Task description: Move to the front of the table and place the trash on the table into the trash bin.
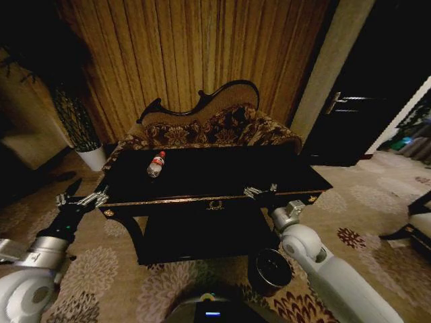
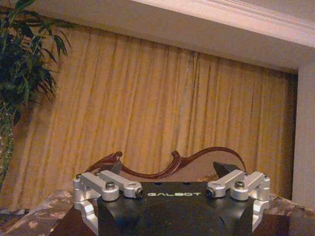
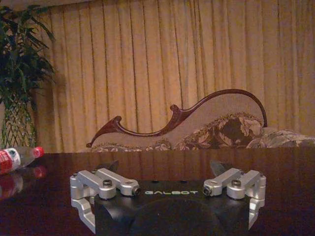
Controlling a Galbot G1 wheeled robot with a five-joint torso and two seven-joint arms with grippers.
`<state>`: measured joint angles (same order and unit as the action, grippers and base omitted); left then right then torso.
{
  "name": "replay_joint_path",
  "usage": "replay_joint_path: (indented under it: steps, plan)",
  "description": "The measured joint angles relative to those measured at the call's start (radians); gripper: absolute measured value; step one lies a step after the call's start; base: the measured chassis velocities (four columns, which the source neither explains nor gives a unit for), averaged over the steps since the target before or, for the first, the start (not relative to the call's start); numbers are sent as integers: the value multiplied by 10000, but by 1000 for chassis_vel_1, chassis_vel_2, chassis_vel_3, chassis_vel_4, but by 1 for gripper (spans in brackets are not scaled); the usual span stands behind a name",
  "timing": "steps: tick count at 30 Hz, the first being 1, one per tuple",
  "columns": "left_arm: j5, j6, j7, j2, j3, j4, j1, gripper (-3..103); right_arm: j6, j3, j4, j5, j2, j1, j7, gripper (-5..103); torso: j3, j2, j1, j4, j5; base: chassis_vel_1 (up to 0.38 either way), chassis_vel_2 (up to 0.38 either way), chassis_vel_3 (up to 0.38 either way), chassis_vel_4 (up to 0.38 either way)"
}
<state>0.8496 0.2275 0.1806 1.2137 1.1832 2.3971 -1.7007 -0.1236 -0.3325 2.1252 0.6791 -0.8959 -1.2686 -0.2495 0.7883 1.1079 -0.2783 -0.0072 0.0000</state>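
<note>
Head view. The large glossy black wooden table with thin gold edge trim fills the centre, with a floral sofa with a curved dark frame behind it at 12 o'clock. A clear plastic bottle with a red cap and label lies on its side on the tabletop toward 10 o'clock. The small round dark trash bin stands on the patterned carpet at 5 o'clock from the table, beside the right arm. The left gripper hangs off the table's left front corner, fingers spread, holding nothing. The right gripper sits at the front edge, right of the gold ornament, fingers apart and empty. A potted plant in a white pot stands at 9 o'clock.

Left wrist view. The left gripper is open before golden curtains; the sofa's frame arcs beyond.

Right wrist view. The right gripper is open above the tabletop; the bottle lies at 9 o'clock, well apart from it.
</note>
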Motion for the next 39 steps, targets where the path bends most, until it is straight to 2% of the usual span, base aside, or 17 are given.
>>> replay_joint_path:
  steps: [20,39]
  plan:
    - [-15,0,201,30,-14,-3,-17,100,0,49,82,3,-21,-73,-6,100,1,0,-1,1,-1,-51,54,54,-66]
    - [-25,4,223,-28,-28,4,29,100,-30,73,117,102,0,-63,10,100,0,2,0,0,-1,-17,-14,18,14]
